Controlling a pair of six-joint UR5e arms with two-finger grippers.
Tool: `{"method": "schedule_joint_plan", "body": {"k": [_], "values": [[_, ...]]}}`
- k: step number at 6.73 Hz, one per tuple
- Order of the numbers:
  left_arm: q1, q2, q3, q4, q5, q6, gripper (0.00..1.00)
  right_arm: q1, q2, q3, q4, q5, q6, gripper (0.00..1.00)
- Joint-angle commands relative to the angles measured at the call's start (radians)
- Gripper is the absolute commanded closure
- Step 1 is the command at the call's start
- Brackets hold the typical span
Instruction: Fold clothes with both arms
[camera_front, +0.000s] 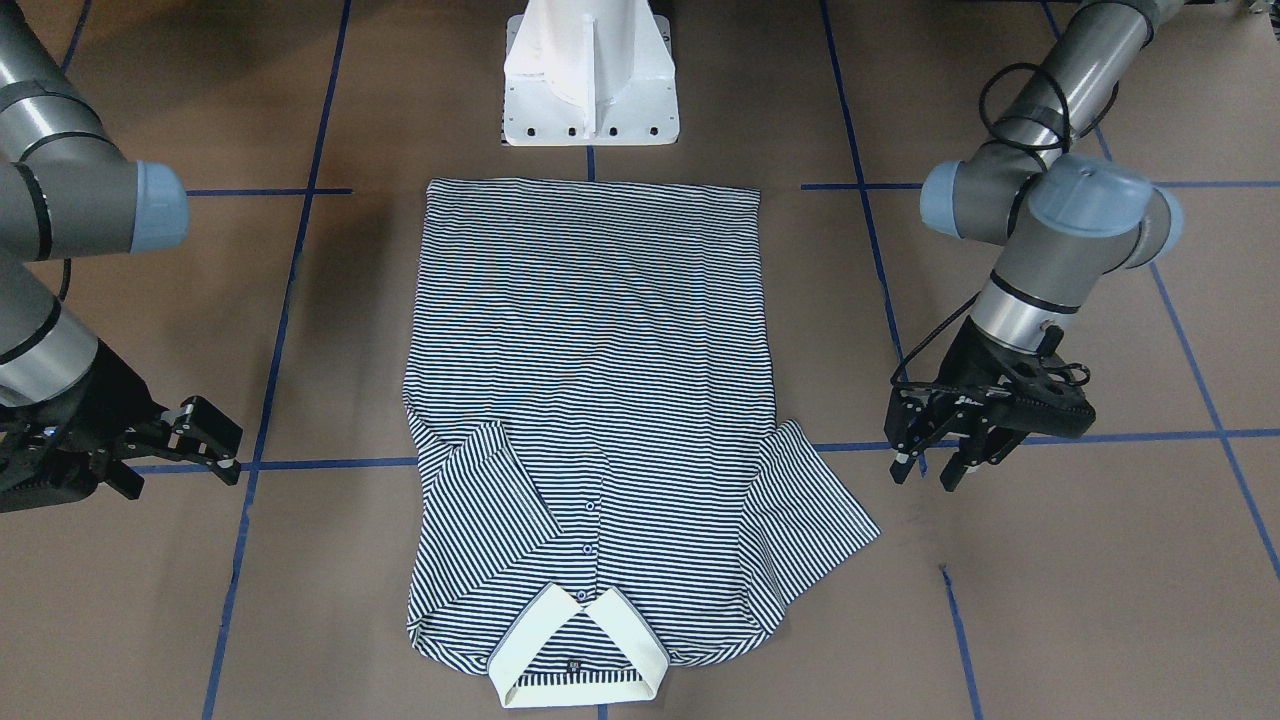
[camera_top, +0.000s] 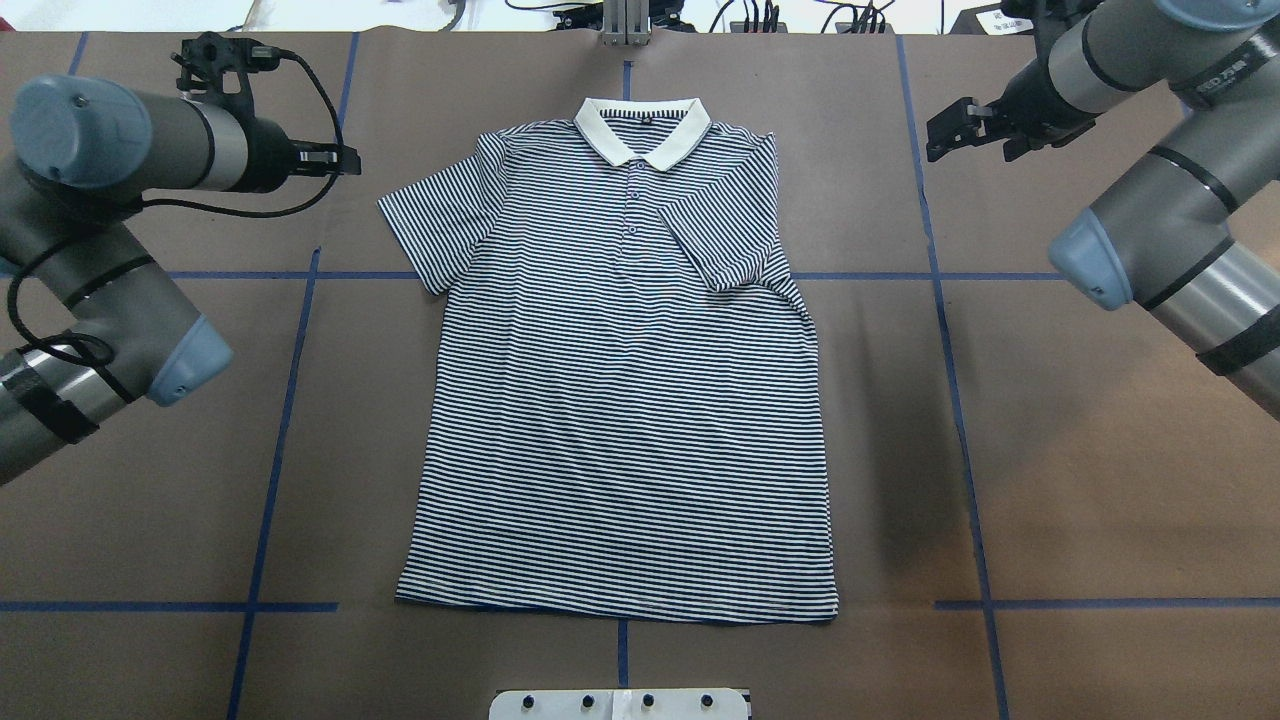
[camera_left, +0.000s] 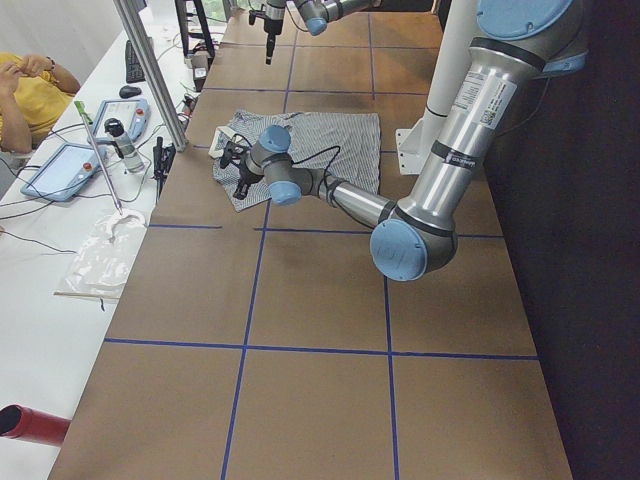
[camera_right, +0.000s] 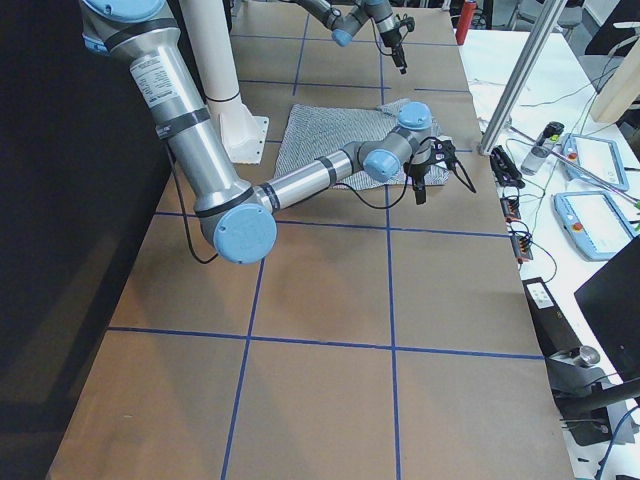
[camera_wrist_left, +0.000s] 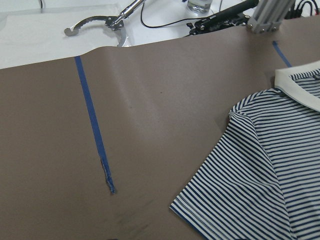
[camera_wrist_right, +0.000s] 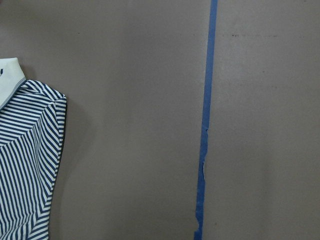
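The striped polo shirt (camera_top: 620, 400) lies flat and face up on the brown table, with its cream collar (camera_top: 642, 135) at the far edge. The sleeve on my right side (camera_top: 722, 240) is folded in over the body. The sleeve on my left side (camera_top: 430, 225) lies spread out. My left gripper (camera_front: 935, 465) is open and empty, hovering just outside the spread sleeve (camera_front: 810, 500). My right gripper (camera_front: 212, 445) is open and empty, well off the shirt's other side. The wrist views show the shirt's edge (camera_wrist_left: 260, 170) (camera_wrist_right: 25, 165) but no fingers.
The white pedestal base (camera_front: 590, 80) stands at the shirt's hem end. Blue tape lines (camera_top: 940, 300) cross the table. An operators' bench with teach pendants (camera_left: 70, 165) and tools runs along the far edge, with a metal post (camera_left: 150, 70) at its side.
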Motion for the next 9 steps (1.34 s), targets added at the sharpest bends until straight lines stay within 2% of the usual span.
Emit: {"method": "schedule_joint_plan", "body": {"k": [1,3,9], "values": [[0.077,-0.082,0.205,-0.123,0.115,-0.097,0.45,0.009,-0.016,0.002,0.011,0.004,-0.007,0.0],[0.086,-0.101,0.252,-0.131,0.132,-0.088,0.45,0.009,-0.018,0.004,0.011,0.001,-0.006,0.0],[0.08,-0.107,0.272,-0.124,0.149,-0.019,0.48,0.009,-0.02,0.005,0.01,0.001,-0.007,0.0]]}}
